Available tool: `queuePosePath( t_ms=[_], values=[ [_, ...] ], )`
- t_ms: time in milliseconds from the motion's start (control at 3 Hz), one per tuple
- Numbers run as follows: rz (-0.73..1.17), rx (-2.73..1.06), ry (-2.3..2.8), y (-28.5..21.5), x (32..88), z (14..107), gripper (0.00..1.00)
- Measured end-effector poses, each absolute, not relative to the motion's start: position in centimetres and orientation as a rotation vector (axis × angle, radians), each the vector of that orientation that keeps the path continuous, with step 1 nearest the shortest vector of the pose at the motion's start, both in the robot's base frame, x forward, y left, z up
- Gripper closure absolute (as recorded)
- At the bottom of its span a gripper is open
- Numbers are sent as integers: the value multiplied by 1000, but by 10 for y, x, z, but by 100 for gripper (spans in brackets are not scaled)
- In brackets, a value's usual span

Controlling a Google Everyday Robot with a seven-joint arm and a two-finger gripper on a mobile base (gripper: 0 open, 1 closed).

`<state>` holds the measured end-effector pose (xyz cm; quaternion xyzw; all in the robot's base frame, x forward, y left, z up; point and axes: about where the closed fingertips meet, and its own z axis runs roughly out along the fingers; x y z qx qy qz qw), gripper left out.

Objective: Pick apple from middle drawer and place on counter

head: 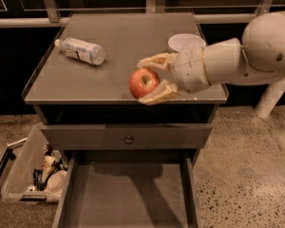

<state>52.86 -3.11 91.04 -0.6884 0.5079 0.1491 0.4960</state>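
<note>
Claw grips apple over counter (perhaps touching).

The arm is glossy off-white. A large rounded shell carrying one small dark dot narrows to a smooth cylindrical forearm and a bulbous wrist with faint seam lines. The tool, above the table's front edge toward its right corner, has two tan wedge-shaped fingers.

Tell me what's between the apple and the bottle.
Only bare counter, as the camera view shows. The bottle lies back left; the gripper grips the apple near the front edge.
</note>
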Motion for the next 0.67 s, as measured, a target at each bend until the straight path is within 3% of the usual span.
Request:
queuePosePath(
  t_ms=[667],
  values=[
    [441,-1552,1264,-14,589,930,100]
  ],
)
